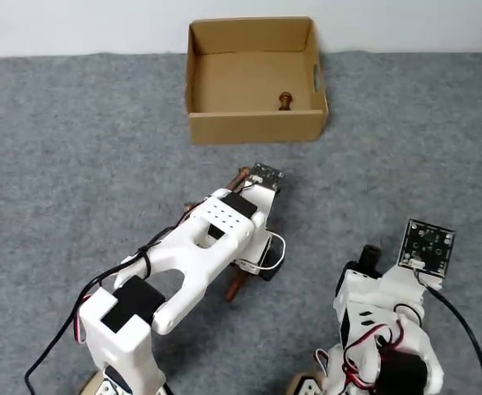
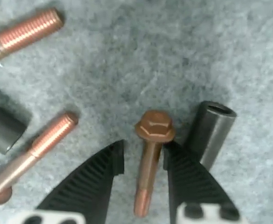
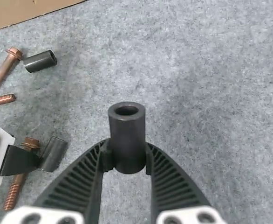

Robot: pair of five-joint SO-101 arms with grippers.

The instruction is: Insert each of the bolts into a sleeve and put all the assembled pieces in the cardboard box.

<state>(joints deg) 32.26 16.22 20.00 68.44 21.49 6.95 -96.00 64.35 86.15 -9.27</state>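
Left wrist view: your left gripper [image 2: 143, 149] gapes around a copper hex-flange bolt [image 2: 154, 129], seemingly untouched; right gripper [image 3: 126, 151] clamps a black sleeve [image 3: 126, 128].

The high view looks steeply down over the whole grey counter [image 1: 60, 148], with the cardboard box [image 1: 253, 127] at the far side. The left wrist view hangs very close over the counter, facing down past the left gripper [image 2: 143, 148]. The right wrist view looks from farther back past the right gripper [image 3: 126, 151]. Both wrist views share one bolt [image 2: 150, 158] and its neighbouring sleeve [image 2: 211, 130].
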